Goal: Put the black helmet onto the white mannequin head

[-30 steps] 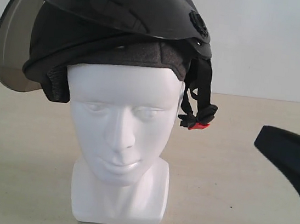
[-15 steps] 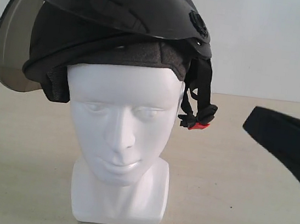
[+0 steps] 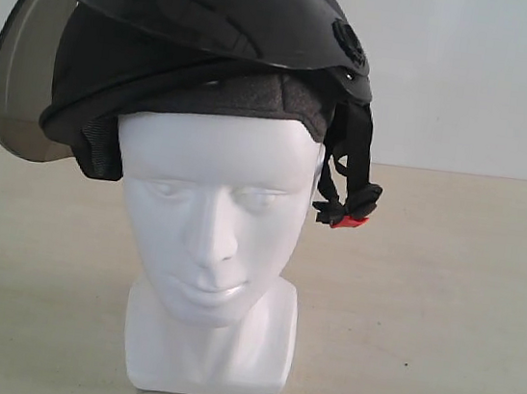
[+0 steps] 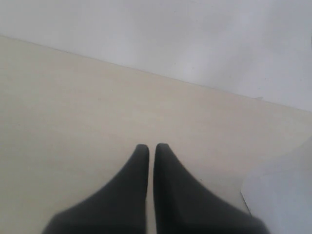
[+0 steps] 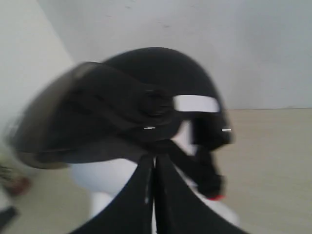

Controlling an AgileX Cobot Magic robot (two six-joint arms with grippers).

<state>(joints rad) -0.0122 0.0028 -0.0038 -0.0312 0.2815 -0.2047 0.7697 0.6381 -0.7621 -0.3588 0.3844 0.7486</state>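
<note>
**ENTRY: Glossy black open-face helmet (image 3: 196, 42), seated on display head**

Location: it is sitting on the crown of the glossy white mannequin head (image 3: 210, 219), with its dark lining resting across the forehead. The head is standing upright on the pale beige worktop (image 3: 422, 325). The smoky tinted visor (image 3: 22, 78) is jutting toward the left of the exterior view while the face is looking at the camera (so the shell appears turned off-axis). The red-buckled chin strap (image 3: 349, 213) is hanging beside the cheek.

Right fingers (image 5: 147, 170): clenched together, grasping nothing, pointing at the helmet's side, apart from it.

Left fingers (image 4: 140, 156): pressed together, empty, over bare worktop.

Handling note: placement is looking essentially done. Any final squaring is calling for a gentle push on the shell, not the visor, and for keeping clear of the strap, since the head may be tipping easily.
</note>
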